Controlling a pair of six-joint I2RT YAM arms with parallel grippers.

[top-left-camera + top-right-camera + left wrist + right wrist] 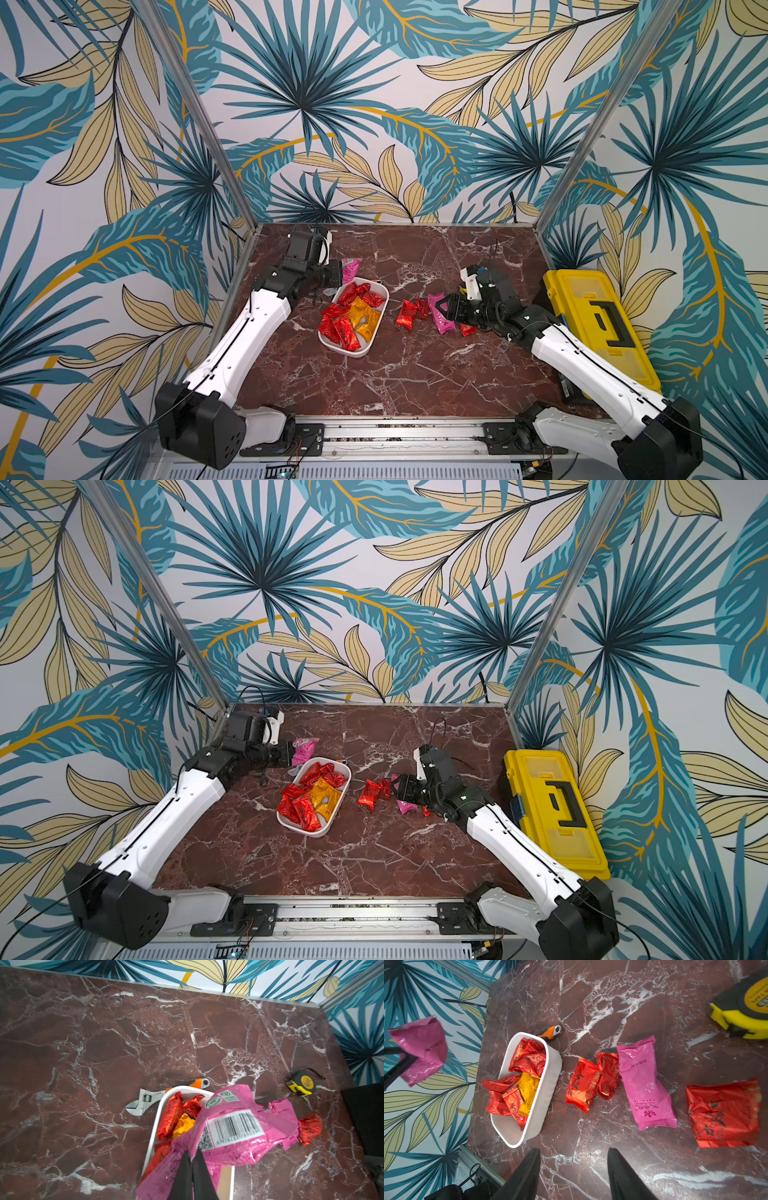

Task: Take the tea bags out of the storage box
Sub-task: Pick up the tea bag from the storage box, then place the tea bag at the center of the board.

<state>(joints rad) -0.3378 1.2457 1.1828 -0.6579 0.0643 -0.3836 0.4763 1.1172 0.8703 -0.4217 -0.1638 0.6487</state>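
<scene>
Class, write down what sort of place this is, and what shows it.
Probably a robot test booth, not a home: a left arm and right arm mounted on a metal rail, with leaf-print walls boxing in a marble-look table.

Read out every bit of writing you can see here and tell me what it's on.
"金骏": red tea bag on the table beside the storage box.
Held pink tea bag, in the left gripper: barcode digits, green seals, too blurred.
Pink tea bag on the table: characters too small.
Other red tea bags: characters unreadable.
Tape measure: label cut off.
</scene>
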